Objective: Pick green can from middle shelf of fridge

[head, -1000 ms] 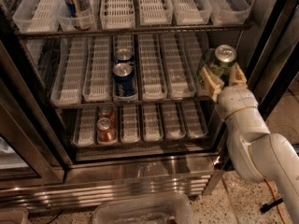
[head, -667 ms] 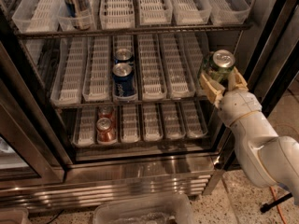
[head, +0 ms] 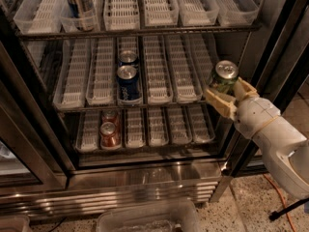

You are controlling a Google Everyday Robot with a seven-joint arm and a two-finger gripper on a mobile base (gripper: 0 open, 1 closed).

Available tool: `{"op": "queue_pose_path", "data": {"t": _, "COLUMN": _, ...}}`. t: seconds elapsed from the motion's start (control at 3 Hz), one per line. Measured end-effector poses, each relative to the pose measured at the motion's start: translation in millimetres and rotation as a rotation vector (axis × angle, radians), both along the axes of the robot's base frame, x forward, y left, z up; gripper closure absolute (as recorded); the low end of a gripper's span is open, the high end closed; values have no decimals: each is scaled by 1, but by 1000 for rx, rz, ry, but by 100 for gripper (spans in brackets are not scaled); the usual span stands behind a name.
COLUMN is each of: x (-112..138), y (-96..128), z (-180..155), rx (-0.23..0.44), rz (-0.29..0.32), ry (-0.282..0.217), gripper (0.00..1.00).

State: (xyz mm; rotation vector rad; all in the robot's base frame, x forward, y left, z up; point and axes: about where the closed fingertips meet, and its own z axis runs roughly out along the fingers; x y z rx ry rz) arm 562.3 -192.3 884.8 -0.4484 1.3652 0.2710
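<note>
Camera view: the green can (head: 225,76) is held clamped between the jaws of the gripper (head: 228,91), just off the right end of the middle shelf (head: 157,79) and a little forward of it, clear of the white lanes. The can is carried nearly upright, with its long axis running up and down and its silver top tipped slightly toward the camera. The tan jaws are closed on its lower body, one on the side facing the middle shelf and one on the side away from it. Two blue cans (head: 128,81) are left in one lane near the centre of the middle shelf, well apart from the grasp, and red cans (head: 109,132) are seen on the rack below the middle shelf. The dark door frame (head: 276,47) of the fridge (head: 145,182) stands just beyond the right end of the middle shelf, close behind the held can. The pick is judged almost complete. The coming move is expected to depend on lowering the can in, onto the right end of the middle shelf, without brushing that frame.
</note>
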Motion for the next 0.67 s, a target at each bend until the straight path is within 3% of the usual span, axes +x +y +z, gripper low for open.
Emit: {"op": "queue_pose_path", "data": {"t": 0.67, "x": -31, "y": 12, "z": -12, "rx": -127, "rz": 221, "ry": 92, "gripper": 100}}
